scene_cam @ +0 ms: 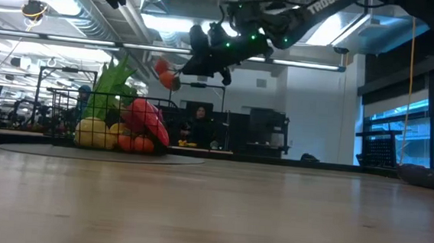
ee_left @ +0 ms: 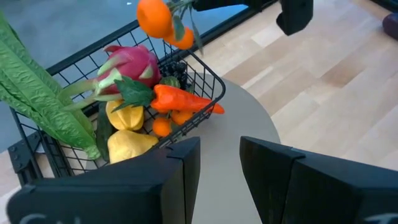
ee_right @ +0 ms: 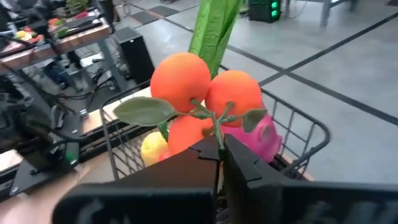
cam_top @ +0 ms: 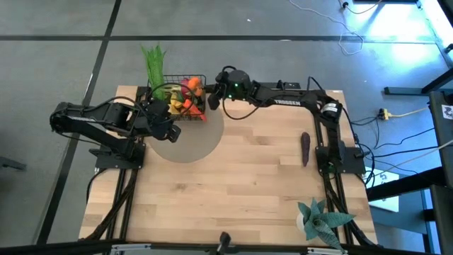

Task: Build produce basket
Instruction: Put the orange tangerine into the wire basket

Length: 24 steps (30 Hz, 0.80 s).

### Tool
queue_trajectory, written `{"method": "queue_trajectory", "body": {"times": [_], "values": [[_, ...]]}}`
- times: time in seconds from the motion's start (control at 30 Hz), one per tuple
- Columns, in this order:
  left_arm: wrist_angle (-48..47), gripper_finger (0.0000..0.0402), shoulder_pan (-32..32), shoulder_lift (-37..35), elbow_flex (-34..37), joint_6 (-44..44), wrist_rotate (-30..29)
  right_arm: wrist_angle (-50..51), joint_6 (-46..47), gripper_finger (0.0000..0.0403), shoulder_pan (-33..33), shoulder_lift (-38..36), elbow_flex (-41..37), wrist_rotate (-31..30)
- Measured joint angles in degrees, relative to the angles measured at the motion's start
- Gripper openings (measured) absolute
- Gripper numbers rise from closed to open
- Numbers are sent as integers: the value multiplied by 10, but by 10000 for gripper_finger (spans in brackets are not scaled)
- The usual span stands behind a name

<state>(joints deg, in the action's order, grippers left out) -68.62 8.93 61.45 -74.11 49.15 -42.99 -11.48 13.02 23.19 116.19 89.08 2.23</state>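
The black wire basket stands on a round grey mat at the table's far left. It holds a pink dragon fruit, an orange carrot, yellow fruits and a green leek that sticks out over its rim. A cluster of tangerines with leaves hangs above the basket's right rim, my right gripper shut on it. My left gripper stands open at the basket's near side with nothing between its fingers. A purple eggplant lies on the table at the right. My right gripper pinches the tangerine cluster's green stem between its two fingertips. The fingers come nearly level from the table's right, slanting a little down. The fruits sit beyond the fingertips, lifted clear above the basket's rim.
A blue-green spiky plant stands at the table's near right corner. The round mat reaches out from under the basket toward the table's middle. Bare wood shows over the middle and near left of the table.
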Motion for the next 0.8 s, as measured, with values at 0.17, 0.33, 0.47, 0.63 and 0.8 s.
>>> {"method": "queue_trajectory", "body": {"times": [0.17,0.33,0.47,0.63,0.8], "values": [[0,101,0,0,0,0,0,-1,1,0,3,14,0,38],[0,101,0,0,0,0,0,2,6,0,1,33,0,45],[0,101,0,0,0,0,0,6,19,0,2,36,0,38],[0,101,0,0,0,0,0,11,22,6,2,35,0,8],[0,101,0,0,0,0,0,57,33,10,2,35,0,14]]}}
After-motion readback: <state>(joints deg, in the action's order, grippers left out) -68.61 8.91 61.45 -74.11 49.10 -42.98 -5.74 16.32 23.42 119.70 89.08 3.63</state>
